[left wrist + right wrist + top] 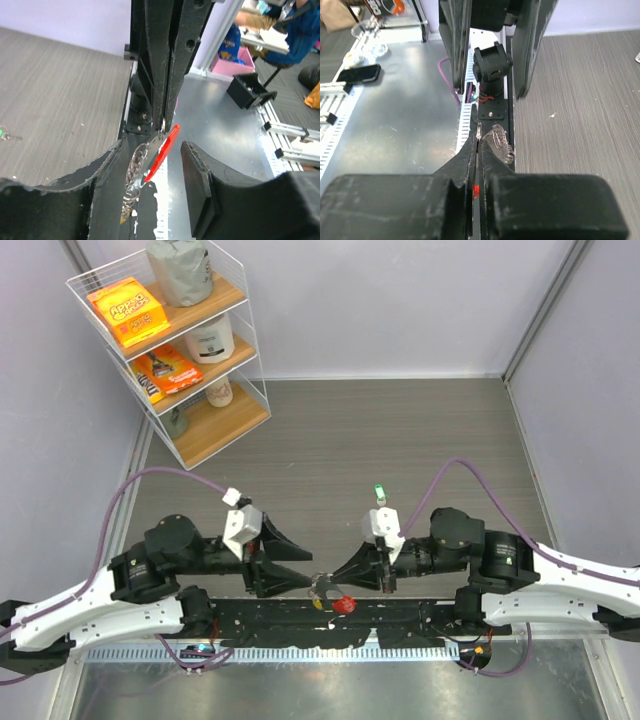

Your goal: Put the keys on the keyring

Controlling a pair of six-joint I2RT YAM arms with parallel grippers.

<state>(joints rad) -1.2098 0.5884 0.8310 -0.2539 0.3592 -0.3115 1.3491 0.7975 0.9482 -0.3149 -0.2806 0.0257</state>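
A key's red head (162, 152) hangs edge-on between the two grippers, above the black rail at the table's near edge. My right gripper (479, 142) is shut on the key, with red (476, 190) showing between its fingers. The silvery chain (501, 142) bunches beside its tip. My left gripper (154, 147) is open around the red head without touching it, and the chain (134, 167) lies against its left finger. A small yellow piece (125, 216) hangs at the chain's low end. The green-headed key (379, 492) lies on the grey table behind the right gripper (335, 577).
A white wire shelf (170, 350) with boxes and jars stands at the back left. The black base rail (330, 625) and a metal plate (395, 125) run along the near edge under both grippers. Purple cables (130, 495) arch over each arm.
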